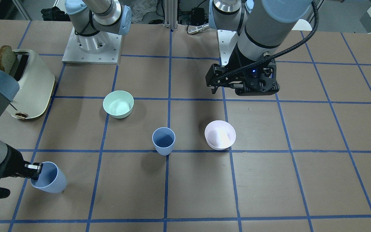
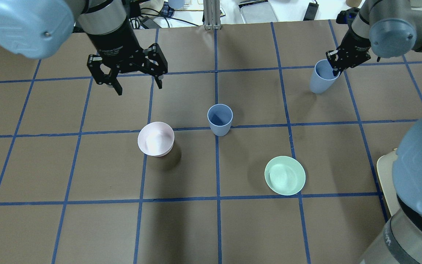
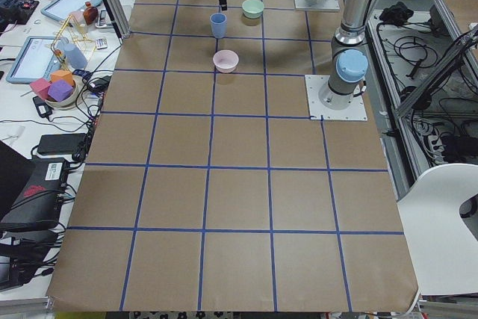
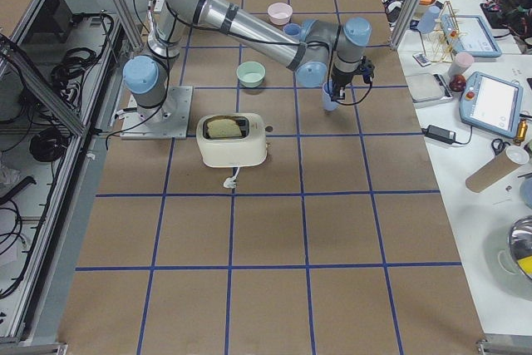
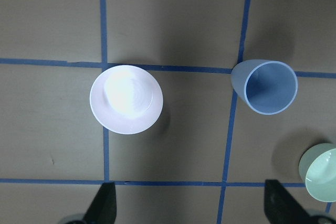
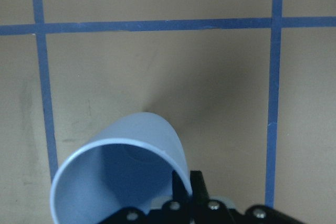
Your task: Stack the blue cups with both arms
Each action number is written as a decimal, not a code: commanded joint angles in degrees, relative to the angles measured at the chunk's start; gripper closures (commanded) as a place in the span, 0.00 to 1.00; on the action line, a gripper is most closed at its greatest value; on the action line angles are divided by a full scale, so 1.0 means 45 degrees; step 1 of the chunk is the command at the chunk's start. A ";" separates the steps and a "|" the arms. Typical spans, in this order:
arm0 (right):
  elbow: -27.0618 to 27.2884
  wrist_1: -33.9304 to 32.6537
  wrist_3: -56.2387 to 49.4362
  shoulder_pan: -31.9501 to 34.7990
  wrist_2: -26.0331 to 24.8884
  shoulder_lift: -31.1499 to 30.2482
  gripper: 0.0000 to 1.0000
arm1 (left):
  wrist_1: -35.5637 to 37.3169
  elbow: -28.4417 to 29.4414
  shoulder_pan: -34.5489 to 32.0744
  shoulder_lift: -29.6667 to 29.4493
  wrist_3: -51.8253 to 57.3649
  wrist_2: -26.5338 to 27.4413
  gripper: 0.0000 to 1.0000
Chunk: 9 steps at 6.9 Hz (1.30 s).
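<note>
One blue cup [image 2: 219,119] stands upright and alone at the table's middle; it also shows in the front view [image 1: 163,140] and the left wrist view [image 5: 265,87]. My right gripper [image 2: 333,65] is shut on the rim of the second blue cup [image 2: 321,79], which is tilted at the far right; it also shows in the front view [image 1: 48,178] and the right wrist view [image 6: 121,177]. I cannot tell whether this cup touches the table. My left gripper [image 2: 138,88] is open and empty, hovering above the table at the far left, beyond the pink bowl.
A pale pink bowl [image 2: 156,138] sits left of the middle cup. A mint-green bowl [image 2: 285,175] sits nearer, to the right. A cream toaster [image 1: 27,87] with toast in it stands on my right side. Blue tape lines grid the brown table.
</note>
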 commanded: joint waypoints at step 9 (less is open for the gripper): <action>-0.0633 0.2740 0.5913 0.6195 0.0019 -0.1867 1.00 | 0.1269 -0.0964 0.1399 0.0228 0.0530 0.2073 0.00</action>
